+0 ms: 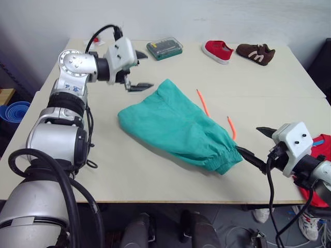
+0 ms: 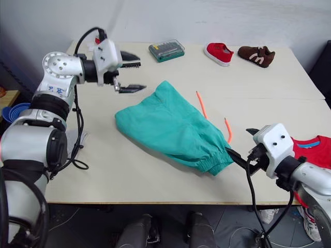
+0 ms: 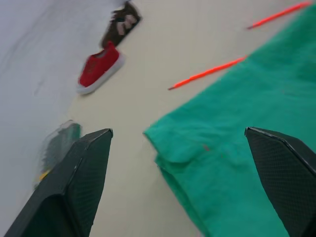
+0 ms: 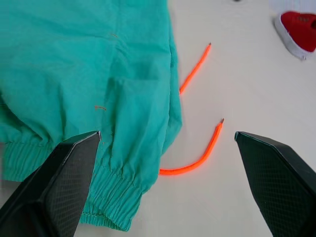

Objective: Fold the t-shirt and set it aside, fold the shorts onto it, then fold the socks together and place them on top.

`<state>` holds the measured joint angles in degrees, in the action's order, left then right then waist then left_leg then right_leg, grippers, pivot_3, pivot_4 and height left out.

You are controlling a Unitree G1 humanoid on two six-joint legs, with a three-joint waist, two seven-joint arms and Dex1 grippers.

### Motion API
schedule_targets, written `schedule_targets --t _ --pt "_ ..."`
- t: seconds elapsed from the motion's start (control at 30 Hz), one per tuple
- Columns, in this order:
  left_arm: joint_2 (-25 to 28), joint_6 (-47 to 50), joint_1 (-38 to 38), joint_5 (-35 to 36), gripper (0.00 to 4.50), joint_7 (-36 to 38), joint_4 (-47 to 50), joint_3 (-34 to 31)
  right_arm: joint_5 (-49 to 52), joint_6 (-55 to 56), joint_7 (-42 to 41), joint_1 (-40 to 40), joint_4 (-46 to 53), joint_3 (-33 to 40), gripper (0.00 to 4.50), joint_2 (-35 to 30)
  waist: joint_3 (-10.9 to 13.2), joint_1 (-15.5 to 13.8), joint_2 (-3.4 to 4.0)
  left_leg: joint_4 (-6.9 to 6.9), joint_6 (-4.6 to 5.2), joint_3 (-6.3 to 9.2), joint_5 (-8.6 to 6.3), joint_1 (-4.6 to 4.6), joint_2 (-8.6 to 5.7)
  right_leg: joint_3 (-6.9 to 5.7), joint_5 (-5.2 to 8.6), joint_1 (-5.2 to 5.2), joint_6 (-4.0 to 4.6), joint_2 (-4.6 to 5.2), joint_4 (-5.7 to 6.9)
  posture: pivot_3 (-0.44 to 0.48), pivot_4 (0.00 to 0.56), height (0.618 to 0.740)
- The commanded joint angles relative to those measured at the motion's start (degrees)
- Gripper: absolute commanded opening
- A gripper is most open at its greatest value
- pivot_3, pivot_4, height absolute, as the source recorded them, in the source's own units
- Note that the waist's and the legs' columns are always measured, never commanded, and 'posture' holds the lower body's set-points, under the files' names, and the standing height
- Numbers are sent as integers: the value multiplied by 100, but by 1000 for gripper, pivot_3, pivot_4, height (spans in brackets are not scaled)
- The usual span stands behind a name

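The left gripper (image 2: 125, 72) hangs wide open and empty above the far hem of the shorts (image 2: 170, 126), while the right gripper (image 1: 252, 144) sits equally wide open and empty at the gathered waistband end, its lower finger just beside the elastic. With one gripper at each end of the garment, the arms appear placed to take hold of the teal shorts and fold them lengthwise.

The shorts lie flat and slantwise across the middle of the table (image 1: 155, 181), hem toward the far left, waistband toward the near right. The t-shirt (image 2: 310, 150) rests at the table's right edge behind the right gripper, largely hidden by it, likely put there to keep the folding area free; how neatly it is folded cannot be told.

By count: one pair of shorts, one red t-shirt, two orange strips (image 1: 202, 102) that poke out from under the shorts on the side away from the robot, two small shoes at the far edge, one red shoe (image 1: 217, 50) and one brown shoe (image 1: 255, 52), and one green case (image 1: 164, 48) near the left gripper.
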<state>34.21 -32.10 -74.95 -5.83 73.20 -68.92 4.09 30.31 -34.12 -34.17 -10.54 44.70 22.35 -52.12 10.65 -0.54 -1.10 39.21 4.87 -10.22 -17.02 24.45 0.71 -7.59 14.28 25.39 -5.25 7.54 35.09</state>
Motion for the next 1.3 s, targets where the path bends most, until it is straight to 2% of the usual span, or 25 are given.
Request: schedule_targets --t 0.03,0.2,0.4,0.53,0.63,0.77,0.87,1.1,1.27,1.3 --pt "387 -483 525 152 4500 923 528 120 -197 112 -445 -314 755 -406 4435 -337 0 58 0 0 -3 1 1 0 2 0 1 0 2 0 4 0 150 740" --pt "719 -1114 1145 -144 4500 693 667 322 -1751 868 -248 -232 711 -1754 4435 -552 2 61 -15 16 2 5 2 4 1 0 1 -3 1 11 2 0 150 740" --pt "504 -1457 1433 -347 4500 409 704 626 -3468 1732 58 504 -269 -3086 4435 -272 -2 59 -21 17 -25 9 -16 2 -4 8 0 -5 0 36 2 0 150 740" --pt "493 -2416 1259 -1636 4500 -1676 466 1153 -4654 2395 519 988 -1256 -3616 4435 21 -4 69 -20 18 -8 8 -5 2 -1 7 1 -2 1 29 8 0 150 740" --pt "441 -2403 1079 -2072 4500 -2528 195 1388 -4993 2634 687 1081 -1670 -3675 4435 232 -4 61 -20 18 -14 7 -3 -2 -3 10 1 -4 2 30 17 0 150 740" --pt "387 -2297 874 -2581 4500 -3227 -93 1774 -5083 2835 666 1074 -1875 -3595 3549 431 -4 60 -20 17 -35 8 -14 -28 0 1 1 -32 2 26 15 0 150 740" --pt "313 -2220 839 -2485 3861 -3111 -274 1795 -5047 2993 617 1096 -1987 -3483 2424 522 -5 60 -19 18 -33 9 -12 -32 0 4 1 -35 2 36 15 0 150 740" --pt "231 -2193 874 -2075 1644 -2235 -373 1657 -4845 3564 325 1115 -2331 -3206 101 390 -5 61 -19 18 -20 9 -3 -31 -2 -1 3 -29 6 42 30 0 150 740" --pt "233 -1929 1066 -1071 20 -818 -72 1187 -4308 4188 -39 1150 -2666 -2821 0 222 -4 83 -19 18 -6 8 5 -27 -2 -8 5 -25 8 37 27 0 150 740" --pt "251 -1728 1170 -772 20 -331 89 1080 -4265 4389 -137 1144 -2715 -2820 0 160 -4 85 -19 18 -7 8 4 -27 0 -7 6 -24 10 36 29 0 150 740"
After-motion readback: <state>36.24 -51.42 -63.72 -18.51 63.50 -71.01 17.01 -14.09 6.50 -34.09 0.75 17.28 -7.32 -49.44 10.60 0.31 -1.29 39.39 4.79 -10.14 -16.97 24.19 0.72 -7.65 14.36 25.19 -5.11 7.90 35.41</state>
